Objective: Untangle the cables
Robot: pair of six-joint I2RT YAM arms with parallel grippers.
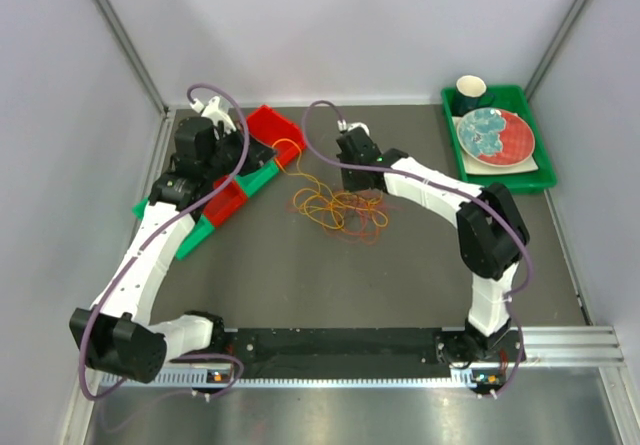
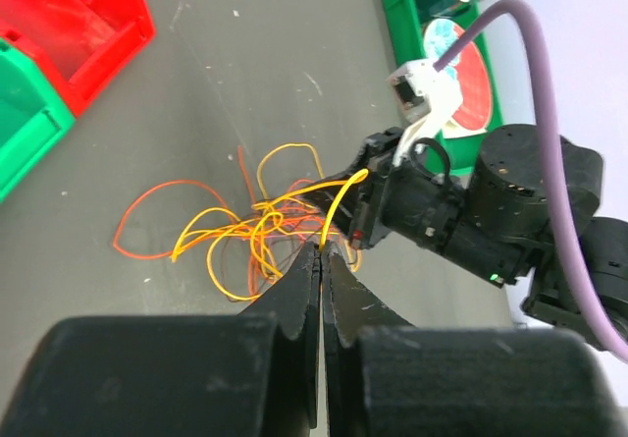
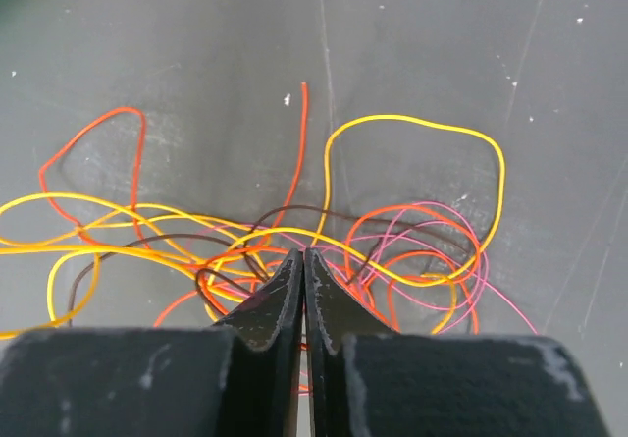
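The cables (image 1: 340,210) lie in a loose tangle of yellow, orange, red, pink and dark brown loops on the dark table, between the two grippers. My left gripper (image 1: 268,155) is raised beside the bins and shut on a yellow cable (image 2: 339,206) at its tips (image 2: 323,248). That strand runs from the jaws across to the tangle (image 2: 245,231). My right gripper (image 1: 352,187) is shut, with its tips (image 3: 302,252) low over the far edge of the tangle (image 3: 392,250). Strands pass under its jaws, and I cannot tell if one is pinched.
Red and green bins (image 1: 258,180) stand left of the tangle, under the left arm. A green tray (image 1: 500,177) at the back right holds a plate (image 1: 495,135) and a cup (image 1: 472,90). Walls close in the table on three sides.
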